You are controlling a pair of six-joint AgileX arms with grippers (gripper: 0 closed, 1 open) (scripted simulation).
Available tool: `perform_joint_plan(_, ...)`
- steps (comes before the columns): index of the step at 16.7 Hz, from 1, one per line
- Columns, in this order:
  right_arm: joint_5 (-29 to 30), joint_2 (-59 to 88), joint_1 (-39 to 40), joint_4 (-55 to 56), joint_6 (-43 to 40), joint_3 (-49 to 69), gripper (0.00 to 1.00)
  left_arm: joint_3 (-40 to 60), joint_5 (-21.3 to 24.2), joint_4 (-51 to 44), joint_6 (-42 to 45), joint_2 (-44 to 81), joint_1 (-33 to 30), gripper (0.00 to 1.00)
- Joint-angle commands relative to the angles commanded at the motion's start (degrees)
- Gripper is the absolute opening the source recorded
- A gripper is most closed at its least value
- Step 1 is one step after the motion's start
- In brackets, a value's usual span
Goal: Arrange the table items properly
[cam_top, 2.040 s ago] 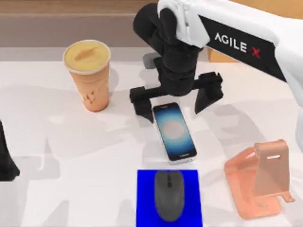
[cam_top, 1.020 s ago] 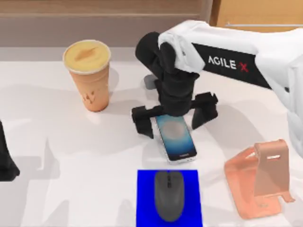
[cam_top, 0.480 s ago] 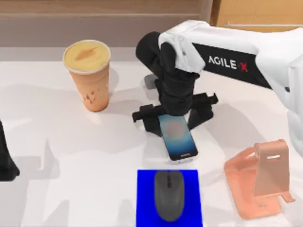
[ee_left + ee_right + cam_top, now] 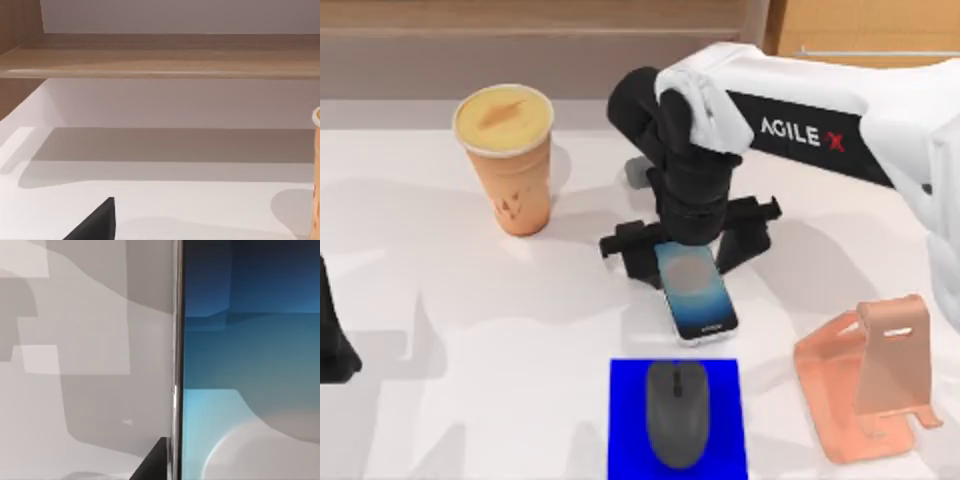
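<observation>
White tabletop (image 4: 440,300) runs under everything, with a wooden ledge along its far edge. Reaching in from the right, the right arm (image 4: 840,125) comes down near the middle, and its right gripper (image 4: 688,248) sits low over the far end of the phone (image 4: 698,292). One dark finger presses the phone's left edge and the other its right edge, so the fingers are clamped across it. Its near end points toward the pad (image 4: 625,420). Close up in the right wrist view, the phone (image 4: 250,365) shows its blue screen and a thin dark edge against the pale surface.

At the right stands the pink stand (image 4: 875,385), well apart from the phone. Far left is the cup (image 4: 508,160), upright. Directly near of the phone, the mouse (image 4: 677,412) lies on the blue pad. Parked at the left edge is the left arm (image 4: 332,335); I cannot tell how its fingers are set.
</observation>
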Motion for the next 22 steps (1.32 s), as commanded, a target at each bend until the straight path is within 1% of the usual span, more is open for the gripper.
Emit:
perform_joint_plan(5, 0.48, -1.39, 0.06, -0.69, -0.23, 0.15, 0.00, 0.00, 0.00, 0.00, 0.00, 0.00, 0.00, 1.00)
perform_joint_plan(17, 0.46, -2.92, 0.03, -6.22, -0.28, 4.18, 0.00, 0.00, 0.00, 0.00, 0.00, 0.00, 0.00, 1.00)
perform_joint_plan(22, 0.42, -2.63, 0.04, -6.12, -0.18, 4.08, 0.00, 0.00, 0.00, 0.00, 0.00, 0.00, 0.00, 1.00)
